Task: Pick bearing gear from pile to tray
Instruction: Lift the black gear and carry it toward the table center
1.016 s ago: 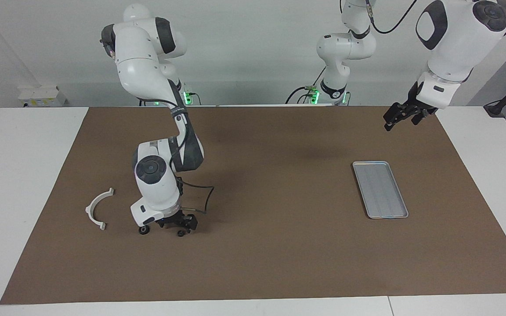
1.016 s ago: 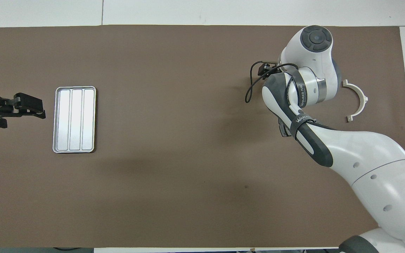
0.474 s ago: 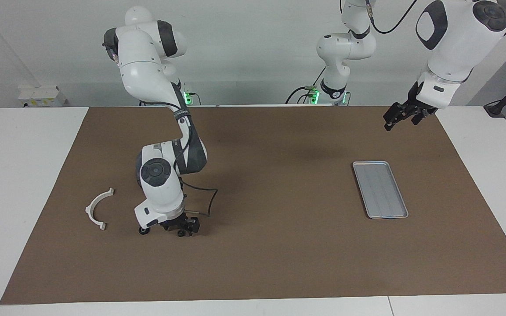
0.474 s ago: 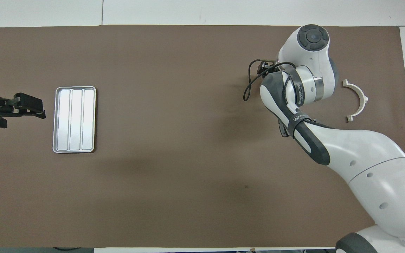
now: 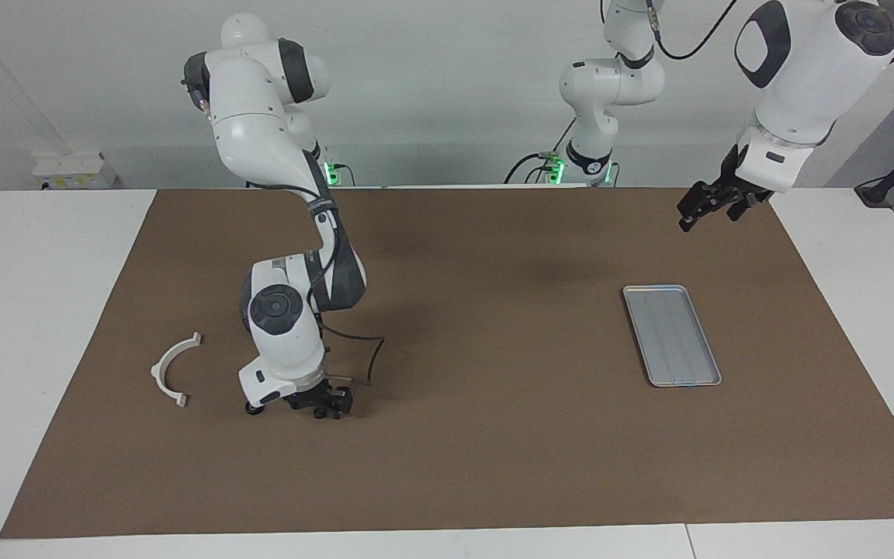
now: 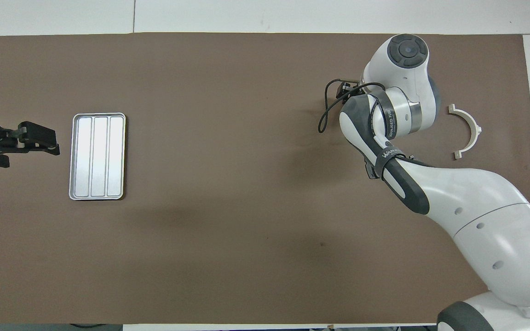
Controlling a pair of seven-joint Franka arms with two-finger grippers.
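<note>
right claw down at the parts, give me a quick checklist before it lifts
1. Right claw low on the mat among small dark parts: ok.
2. Part held between its fingers: cannot tell, the wrist hides it from above.
3. Small black ring beside the claw, loose on the mat: ok, not in the grip.
4. White bracket apart from the claw, toward the right arm's end: ok.
5. Tray empty, ready for a part: ok.
6. Left claw open, waiting in the air, not above the tray: ok.
</note>
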